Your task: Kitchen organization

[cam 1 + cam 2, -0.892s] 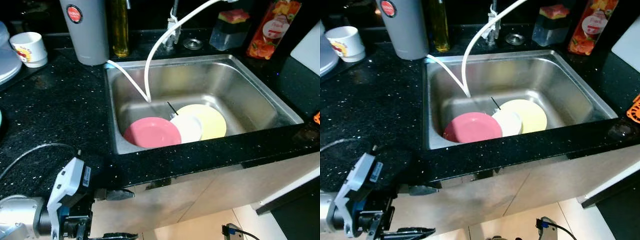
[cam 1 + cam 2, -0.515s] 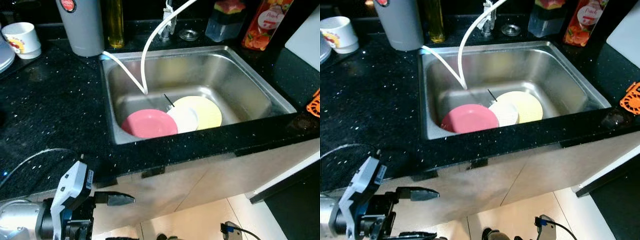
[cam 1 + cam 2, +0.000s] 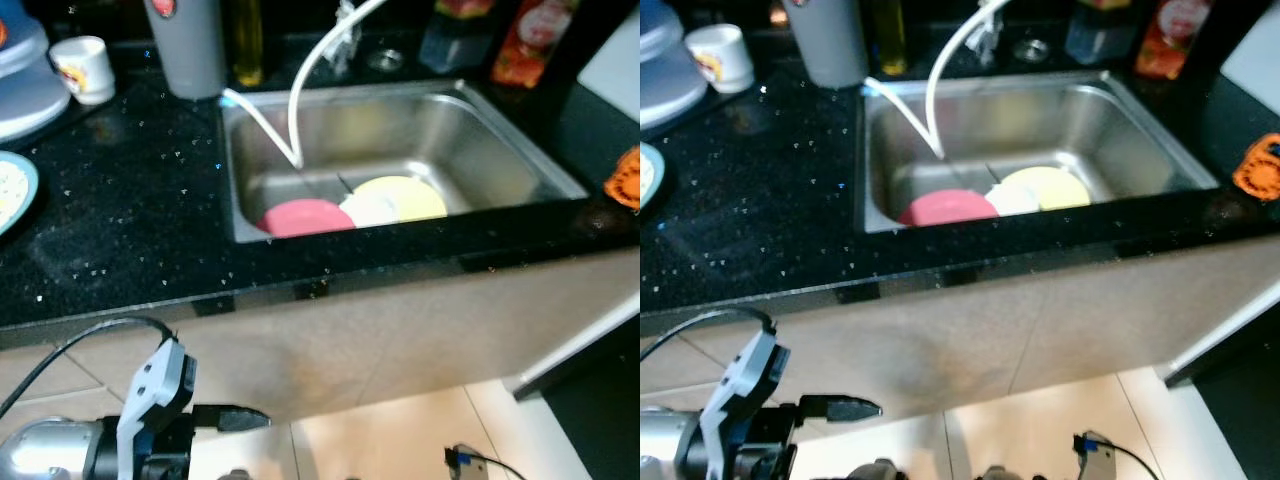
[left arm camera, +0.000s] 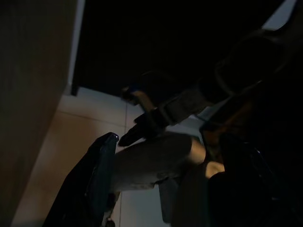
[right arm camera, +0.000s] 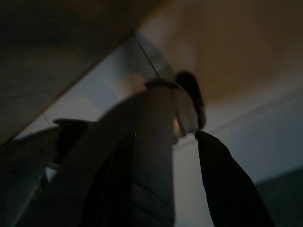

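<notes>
In the steel sink (image 3: 480,130) lie a pink plate (image 3: 300,217), a small white plate (image 3: 372,208) and a yellow plate (image 3: 408,195), overlapping in a row near the front wall. My left gripper (image 3: 250,448) hangs low at the bottom left, below the black counter (image 3: 120,220) and in front of the beige cabinet face, open and holding nothing. In the dark right wrist view my right gripper (image 5: 165,189) hangs by my leg over the floor, its two fingers (image 5: 227,184) apart with nothing gripped.
A white hose (image 3: 300,90) curves into the sink. Behind it stand a grey canister (image 3: 190,45), an oil bottle (image 3: 247,40), a sponge holder (image 3: 455,35) and a juice carton (image 3: 527,40). A mug (image 3: 82,68), a white tiered rack and a blue-rimmed plate (image 3: 12,190) sit left.
The camera has pulled back from the counter, so the sink looks farther off and more cabinet face and floor show. A blue-rimmed plate has come into view at the left.
</notes>
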{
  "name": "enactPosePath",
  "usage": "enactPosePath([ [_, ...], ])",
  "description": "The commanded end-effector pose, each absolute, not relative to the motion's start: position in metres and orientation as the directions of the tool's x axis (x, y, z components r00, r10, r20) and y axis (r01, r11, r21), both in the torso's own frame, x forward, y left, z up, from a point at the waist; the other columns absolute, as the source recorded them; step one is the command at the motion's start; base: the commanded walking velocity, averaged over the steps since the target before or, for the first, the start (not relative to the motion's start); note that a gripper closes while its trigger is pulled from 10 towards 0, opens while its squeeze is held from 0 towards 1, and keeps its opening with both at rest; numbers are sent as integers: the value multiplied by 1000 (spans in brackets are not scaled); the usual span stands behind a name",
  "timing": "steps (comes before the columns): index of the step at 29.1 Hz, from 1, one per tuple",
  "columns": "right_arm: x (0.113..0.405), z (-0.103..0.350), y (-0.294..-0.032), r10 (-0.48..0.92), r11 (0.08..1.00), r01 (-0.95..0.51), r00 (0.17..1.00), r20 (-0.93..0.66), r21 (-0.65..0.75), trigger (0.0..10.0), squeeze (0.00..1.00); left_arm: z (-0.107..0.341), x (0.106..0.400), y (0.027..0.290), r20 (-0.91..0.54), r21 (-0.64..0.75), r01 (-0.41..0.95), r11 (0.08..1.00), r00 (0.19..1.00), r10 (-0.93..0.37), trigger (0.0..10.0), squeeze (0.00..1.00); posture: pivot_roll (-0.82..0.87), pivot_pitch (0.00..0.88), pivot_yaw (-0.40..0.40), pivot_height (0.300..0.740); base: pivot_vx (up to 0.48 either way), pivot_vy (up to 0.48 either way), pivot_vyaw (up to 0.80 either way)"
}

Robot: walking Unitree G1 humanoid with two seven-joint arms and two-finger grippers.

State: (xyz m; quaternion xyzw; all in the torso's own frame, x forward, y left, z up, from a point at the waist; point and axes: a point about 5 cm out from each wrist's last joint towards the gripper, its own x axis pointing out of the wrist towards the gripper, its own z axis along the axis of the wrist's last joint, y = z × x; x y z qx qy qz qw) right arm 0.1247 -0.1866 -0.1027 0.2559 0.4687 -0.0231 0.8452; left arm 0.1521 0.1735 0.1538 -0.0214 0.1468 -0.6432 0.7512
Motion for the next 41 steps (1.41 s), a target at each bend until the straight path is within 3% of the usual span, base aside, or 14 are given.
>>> enactPosePath([
  [1,113,-107,-181,219,863,292,521,-825,413,10000,0,146,150,173,-200,-251,952,176,127,-972,10000,0,124,100,-69,740,-341,0,0],
  [4,113,-107,-181,218,863,292,521,-825,413,10000,0,146,150,173,-200,-250,952,176,127,-972,10000,0,124,100,-69,740,-341,0,0],
  [5,113,-107,-182,217,875,274,516,-829,400,10000,0,119,160,183,-304,-273,917,290,204,-931,10000,0,119,98,-67,740,0,0,800],
  [6,113,-107,-182,216,883,261,511,-832,390,10000,0,95,165,191,-397,-275,890,365,241,-886,10000,0,120,99,-67,740,0,0,800],
  [7,113,-107,-182,216,883,261,511,-832,390,10000,0,95,165,191,-397,-275,890,365,241,-886,10000,0,120,99,-67,740,0,0,800],
  [9,114,-107,-182,216,890,249,507,-834,382,10000,0,42,171,208,-574,-285,790,543,313,-757,10000,0,118,99,-66,740,0,0,800],
  [10,114,-107,-182,216,890,249,507,-834,382,10000,0,42,171,208,-574,-285,790,543,313,-757,10000,0,118,99,-66,740,0,0,800],
  [12,114,-107,-182,218,890,248,506,-835,382,10000,0,8,170,218,-675,-263,726,635,332,-659,10000,0,119,98,-67,740,0,0,800],
  [18,114,-107,-181,222,891,243,503,-836,383,10000,0,-21,161,224,-770,-253,678,691,291,-568,10000,0,110,96,-67,740,0,0,800],
  [20,113,-107,-181,228,891,237,502,-834,386,10000,0,-50,155,229,-861,-182,617,765,276,-428,10000,0,106,96,-67,740,0,0,794],
  [26,113,-107,-180,233,892,230,501,-833,388,10000,0,-73,155,235,-920,-40,529,848,311,-237,10000,0,97,93,-66,740,0,0,794],
  [37,114,-107,-180,238,893,223,502,-832,390,10000,0,-87,147,232,-929,30,398,917,349,-121,10000,0,100,94,-62,740,0,0,794],
  [41,114,-107,-179,237,891,224,510,-827,394,10000,0,-90,143,233,-922,51,269,962,384,-59,10000,0,94,86,-62,740,0,0,794],
])
